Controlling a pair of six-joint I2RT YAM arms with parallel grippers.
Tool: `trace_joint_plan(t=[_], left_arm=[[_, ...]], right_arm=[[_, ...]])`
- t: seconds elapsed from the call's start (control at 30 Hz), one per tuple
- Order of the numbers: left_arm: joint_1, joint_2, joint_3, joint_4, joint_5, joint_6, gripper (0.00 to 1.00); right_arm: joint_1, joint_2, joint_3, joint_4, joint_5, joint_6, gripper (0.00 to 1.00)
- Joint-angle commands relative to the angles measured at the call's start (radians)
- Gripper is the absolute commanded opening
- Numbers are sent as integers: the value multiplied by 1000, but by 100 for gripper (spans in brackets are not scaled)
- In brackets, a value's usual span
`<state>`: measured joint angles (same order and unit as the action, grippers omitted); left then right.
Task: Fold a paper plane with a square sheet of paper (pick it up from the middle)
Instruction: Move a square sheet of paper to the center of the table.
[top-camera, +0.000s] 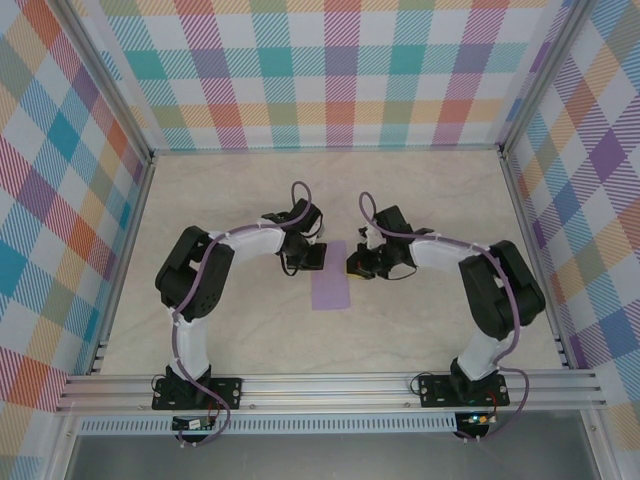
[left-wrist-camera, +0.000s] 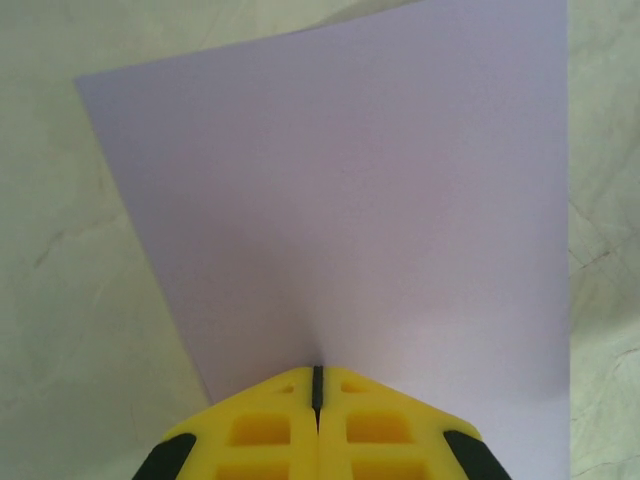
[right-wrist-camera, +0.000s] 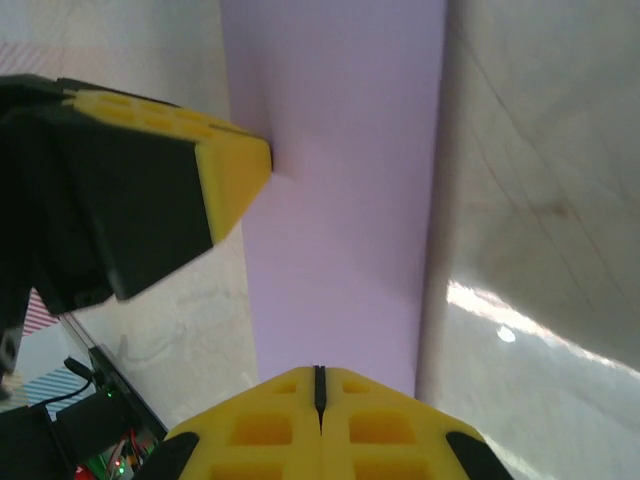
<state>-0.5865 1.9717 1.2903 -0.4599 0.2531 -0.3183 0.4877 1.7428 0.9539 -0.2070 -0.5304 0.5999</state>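
The lavender sheet of paper (top-camera: 330, 288) lies flat on the table as a narrow upright rectangle between my two grippers. My left gripper (top-camera: 308, 262) is shut, its yellow tip resting on the sheet's left part (left-wrist-camera: 317, 372). The sheet (left-wrist-camera: 350, 200) spreads out ahead of it in the left wrist view. My right gripper (top-camera: 354, 266) is also shut, its tip (right-wrist-camera: 319, 372) over the sheet's right side. In the right wrist view the left gripper (right-wrist-camera: 262, 160) touches the sheet (right-wrist-camera: 340, 200) from the opposite side. Nothing sits between either pair of jaws. A paper plane is out of view.
The pale marbled tabletop (top-camera: 230, 200) is ringed by checkered walls (top-camera: 330, 70) and metal frame posts. Both arm bases are bolted to the rail (top-camera: 330, 385) at the near edge.
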Motion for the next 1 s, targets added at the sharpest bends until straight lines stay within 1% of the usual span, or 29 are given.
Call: trace_joint_plan(t=[0.0,0.13,0.3,0.37,0.47,0.5,0.57,0.63,0.67,0.73,0.87,0.97], left_arm=[[17,-5,25,-43,43,116,0],[22,-85,0,-11,65,56,0],[25,-198,-102,63,84,-101,0],[24,-247,-163,116,100,-182,2],[13,-312,-252,173,106,-283,4],[8,-329,-273,215,107,-309,4],[-9,-363,-322,260,112,-379,6],[-32,-386,-362,306,122,-438,6],[-49,-394,-383,330,122,-469,7],[-84,-405,-411,372,119,-518,7],[-147,-403,-432,427,96,-581,5],[-183,-386,-426,436,71,-597,3]], right_arm=[[9,71,76,85,8,50,0],[9,161,159,78,35,51,0],[12,240,209,9,109,58,0],[15,251,205,-20,147,71,0],[25,238,179,-57,202,105,0],[30,228,163,-65,222,120,0],[44,194,127,-98,276,177,0],[57,155,79,-102,295,245,0],[66,131,51,-85,294,268,0],[77,91,26,-61,281,265,0],[73,9,36,-28,211,137,0],[62,-14,26,4,130,64,0]])
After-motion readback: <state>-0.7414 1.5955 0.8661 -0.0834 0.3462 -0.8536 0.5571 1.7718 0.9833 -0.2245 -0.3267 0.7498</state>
